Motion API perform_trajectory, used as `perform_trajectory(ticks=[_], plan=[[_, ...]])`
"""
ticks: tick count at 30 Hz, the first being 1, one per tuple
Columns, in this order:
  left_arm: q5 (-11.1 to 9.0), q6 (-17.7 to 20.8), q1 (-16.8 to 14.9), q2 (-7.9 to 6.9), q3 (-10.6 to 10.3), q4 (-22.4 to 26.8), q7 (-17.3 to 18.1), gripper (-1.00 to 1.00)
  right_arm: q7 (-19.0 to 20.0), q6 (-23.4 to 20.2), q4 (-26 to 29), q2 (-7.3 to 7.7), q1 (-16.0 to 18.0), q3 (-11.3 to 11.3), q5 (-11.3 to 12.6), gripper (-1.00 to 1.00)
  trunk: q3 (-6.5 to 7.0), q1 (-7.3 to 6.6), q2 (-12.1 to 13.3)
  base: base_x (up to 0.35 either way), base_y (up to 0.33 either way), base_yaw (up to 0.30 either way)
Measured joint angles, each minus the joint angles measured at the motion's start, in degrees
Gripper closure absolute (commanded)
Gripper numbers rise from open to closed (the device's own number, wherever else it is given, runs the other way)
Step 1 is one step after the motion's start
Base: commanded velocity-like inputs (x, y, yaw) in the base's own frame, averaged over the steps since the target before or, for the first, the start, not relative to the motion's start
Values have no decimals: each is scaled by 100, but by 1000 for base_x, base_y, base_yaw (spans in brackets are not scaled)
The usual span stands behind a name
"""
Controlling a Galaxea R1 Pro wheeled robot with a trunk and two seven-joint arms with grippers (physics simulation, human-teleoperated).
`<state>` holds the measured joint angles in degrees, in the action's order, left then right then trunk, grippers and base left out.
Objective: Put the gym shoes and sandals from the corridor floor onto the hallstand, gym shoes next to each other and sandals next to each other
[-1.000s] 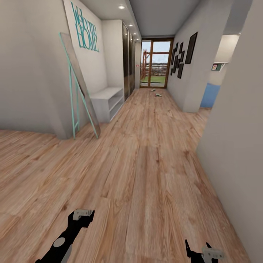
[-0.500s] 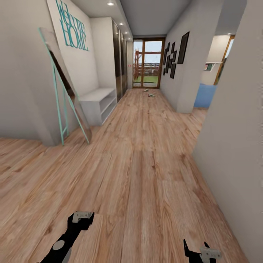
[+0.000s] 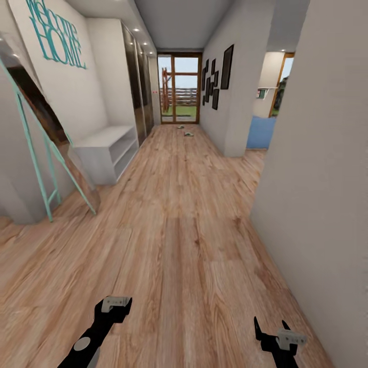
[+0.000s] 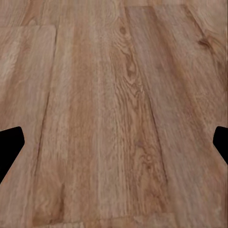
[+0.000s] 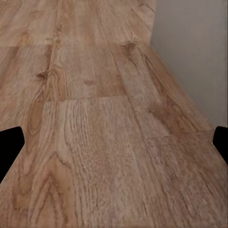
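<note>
A long corridor runs ahead over a light brown wood-plank floor [image 3: 179,230] with plain grain. On the left wall, large teal script lettering [image 3: 56,36] hangs above a low white bench unit [image 3: 105,151], and a teal-framed mirror [image 3: 38,153] leans against the wall nearby. Beyond stand tall dark wardrobe doors [image 3: 137,87]. Black picture frames [image 3: 217,76] dot the right wall [image 3: 317,153]. A wood-framed glass door [image 3: 179,89] closes the far end, daylit, with ceiling spotlights [image 3: 135,37] above.
</note>
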<state>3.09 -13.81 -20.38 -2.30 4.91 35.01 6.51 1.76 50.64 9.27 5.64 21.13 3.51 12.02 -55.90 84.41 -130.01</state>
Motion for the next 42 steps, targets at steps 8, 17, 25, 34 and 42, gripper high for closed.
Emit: perform_trajectory(ticks=[8, 17, 25, 34, 42], plan=[[-12, 0, 0, 5, 0, -2, -1, -100, -2, 5, -171, 16, 0, 6, -7, -100, 0, 0, 0, 338, 0, -290], [-27, 0, 2, 1, 28, 7, -2, -100, -1, 9, -191, 10, 1, 6, -13, -100, 0, 0, 0, 338, 0, -104], [-37, 0, 2, -2, 102, 13, -2, -100, 1, 17, -186, -8, 2, 11, -22, -100, 0, 0, 0, 337, 0, -12], [-39, 0, 2, 3, 114, 18, -2, -100, -8, 26, -185, -33, 2, 14, -30, -100, 0, 0, 0, 338, 0, -1], [-39, 0, 2, 4, 116, 25, -2, -100, -8, 26, -185, -32, 2, 14, -30, -100, 0, 0, 0, 338, 0, 14]])
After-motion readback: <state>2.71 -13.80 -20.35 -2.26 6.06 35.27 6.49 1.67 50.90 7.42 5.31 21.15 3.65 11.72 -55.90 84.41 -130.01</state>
